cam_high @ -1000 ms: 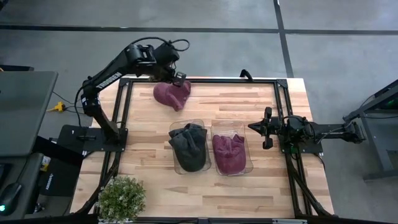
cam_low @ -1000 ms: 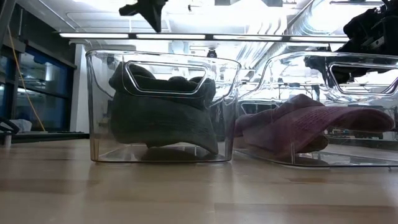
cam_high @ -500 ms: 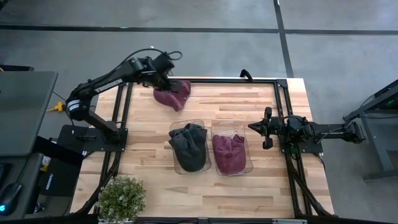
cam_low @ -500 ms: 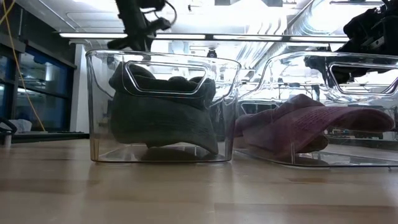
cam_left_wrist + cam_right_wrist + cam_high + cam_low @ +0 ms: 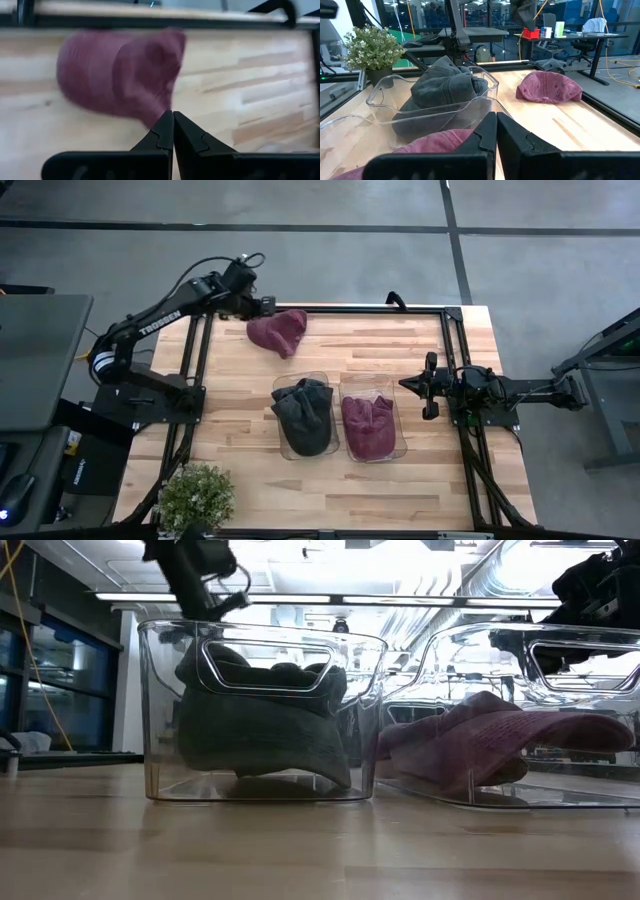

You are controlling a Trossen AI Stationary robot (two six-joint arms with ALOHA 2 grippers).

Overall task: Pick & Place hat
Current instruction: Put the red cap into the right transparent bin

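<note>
Maroon hat (image 5: 279, 333), loose on the wooden table (image 5: 240, 442) near its far edge, high view: long axis runs diagonally, one end toward the table's far edge by the black frame rail, the other toward the bins. Left gripper (image 5: 266, 304) is well above the table, off the hat's far-left side, fingers together, nothing in them. Two clear plastic bins stand side by side at mid-table, touching: left bin (image 5: 303, 417) holds a dark grey hat (image 5: 303, 413); right bin (image 5: 373, 417) holds a second maroon hat (image 5: 367, 424). Right gripper (image 5: 409, 385) waits at the right edge, beside the right bin, fingers closed and empty. Potted plant (image 5: 196, 496) at the near-left corner.

Low view: grey hat (image 5: 262, 720) heaped inside its bin (image 5: 160, 710); maroon hat (image 5: 500, 745) lying flat in the neighbouring bin (image 5: 600, 795). Left arm seen above the grey-hat bin.

Left wrist view: loose hat (image 5: 117, 70) lies on the wood well below the closed fingertips (image 5: 164, 127), its narrower end toward them; they do not touch.

Right wrist view: closed fingers (image 5: 487, 132) in front of both bins; loose hat (image 5: 548, 86) lies apart on the table beyond them.
</note>
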